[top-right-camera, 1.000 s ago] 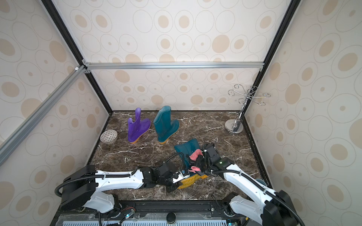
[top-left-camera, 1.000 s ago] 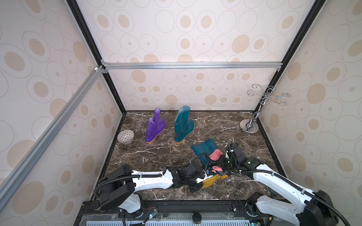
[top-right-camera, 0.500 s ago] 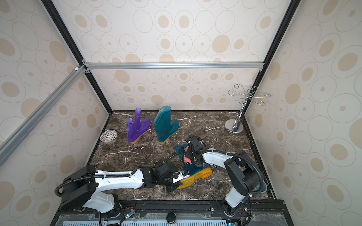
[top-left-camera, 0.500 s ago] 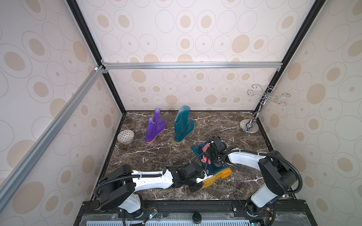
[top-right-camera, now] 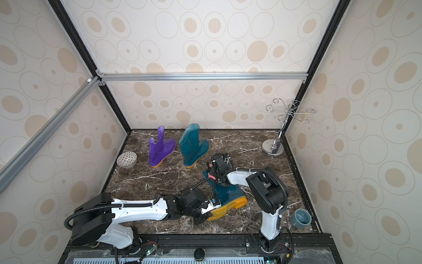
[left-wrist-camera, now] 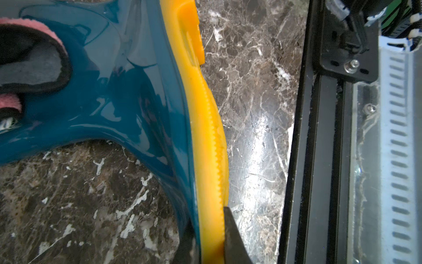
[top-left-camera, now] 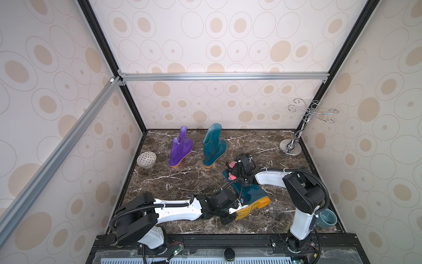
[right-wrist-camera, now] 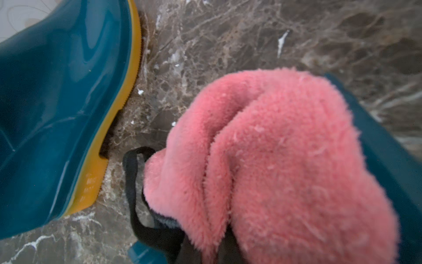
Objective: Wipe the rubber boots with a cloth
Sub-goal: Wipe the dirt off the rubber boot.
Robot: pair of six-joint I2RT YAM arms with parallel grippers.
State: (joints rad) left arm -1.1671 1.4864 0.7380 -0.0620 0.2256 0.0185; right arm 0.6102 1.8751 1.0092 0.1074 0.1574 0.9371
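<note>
The lying teal boot (top-left-camera: pixel 247 190) is on its side on the dark marble table (top-left-camera: pixel 182 178), near the front, with its yellow sole (top-left-camera: pixel 253 206) turned to the front edge. The left gripper (top-left-camera: pixel 231 211) is pinched tight on the toe end of that sole. In the left wrist view one black finger (left-wrist-camera: pixel 233 237) presses on the yellow edge and the other sits on the blue side. The right gripper (top-left-camera: pixel 237 170) is squeezed shut on the pink cloth (top-left-camera: pixel 232 176). The cloth is bunched up and rests on the leg part of the lying boot, near its open top. In the right wrist view the fluffy cloth (right-wrist-camera: pixel 285 160) is pinched between the fingertips. The standing teal boot (right-wrist-camera: pixel 57 114) is close by, with only a strip of bare table between them. A black cable (top-left-camera: pixel 229 182) from the left arm loops over the lying boot in both top views. Farther back, the standing teal boot (top-left-camera: pixel 213 146) and the purple boot (top-left-camera: pixel 180 148) are upright side by side, not touching. A small patterned bowl (top-left-camera: pixel 146 160) sits by the left wall. A silver stand (top-left-camera: pixel 290 148) with curly hooks fills the far right corner. A blue cup (top-left-camera: pixel 327 220) sits in the near right corner, partly behind the right arm. A black frame rail (left-wrist-camera: pixel 319 160) runs along the table's front edge, just past the sole.
</note>
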